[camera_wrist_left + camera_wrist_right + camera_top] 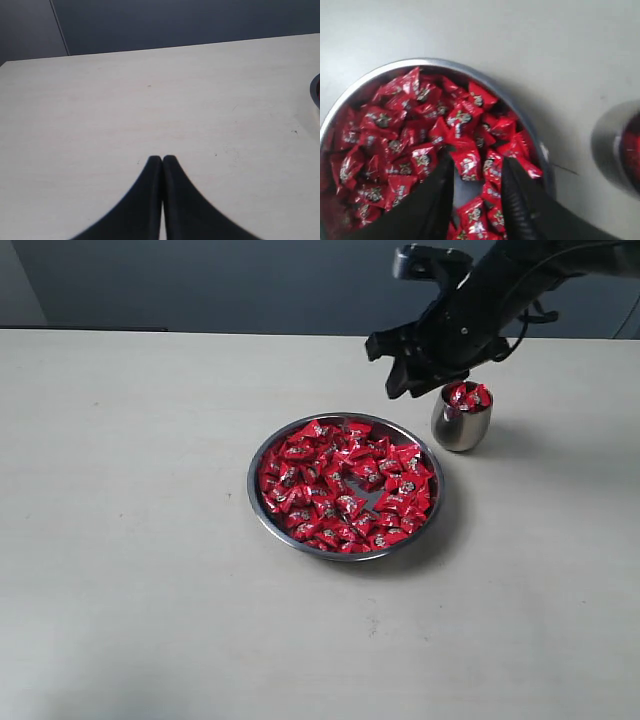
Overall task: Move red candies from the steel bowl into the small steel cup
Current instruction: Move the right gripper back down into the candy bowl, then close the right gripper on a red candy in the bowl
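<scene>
The steel bowl (251,480) sits mid-table, heaped with red candies (345,485). Just behind it to the right stands the small steel cup (460,425), with a few red candies (467,395) showing at its top. My right gripper (388,368) hangs above the bowl's far rim, beside the cup, open. In the right wrist view its fingers (477,161) spread over the red candies (405,125) in the bowl (445,62), with nothing gripped; the cup (610,145) is blurred at the frame's edge. My left gripper (162,159) is shut over bare table, empty.
The table (120,540) is pale and plain, ending at a dark wall at the back. A sliver of the bowl's rim (316,92) shows at the edge of the left wrist view. The left arm is out of the exterior view.
</scene>
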